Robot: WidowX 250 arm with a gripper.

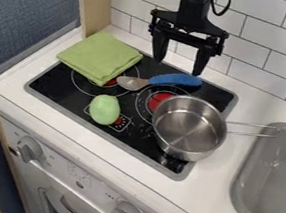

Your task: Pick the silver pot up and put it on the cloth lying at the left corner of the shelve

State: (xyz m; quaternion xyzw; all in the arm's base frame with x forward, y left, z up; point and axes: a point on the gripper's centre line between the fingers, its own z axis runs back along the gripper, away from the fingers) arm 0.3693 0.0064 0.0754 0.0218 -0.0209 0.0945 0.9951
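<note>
Hanging over the back of the stove (61, 83), held the pincer (178, 67) with its fingers spread apart and nothing between them. Saw the pot (189, 130) upright at the stove's right front, its wire handle (249, 133) stretching across the counter (225, 186) toward the rim of the sink (281, 195). Could not tell from the picture about contact at the handle's end.

Judged the grasp to be the next step, and the riskiest. By pinching the smooth rim off-centre, would have risked a swing or slip under the handle's one-sided weight. By coming down with a fingertip on top of the rim, might have tipped the pot or shoved it toward the stove's front edge. By turning too early, might have caught the handle on the sink.

Then had the way left to fear. By lifting too little, could have dragged the spoon (175, 80), lying just behind the pot, or knocked the green toy (104, 109), round enough to roll. At the cloth (99, 57), folded at the back left corner, had to mind the layered edges: by lowering off-centre, could have left the pot tilted, or rumpled the cloth by sliding.
</note>
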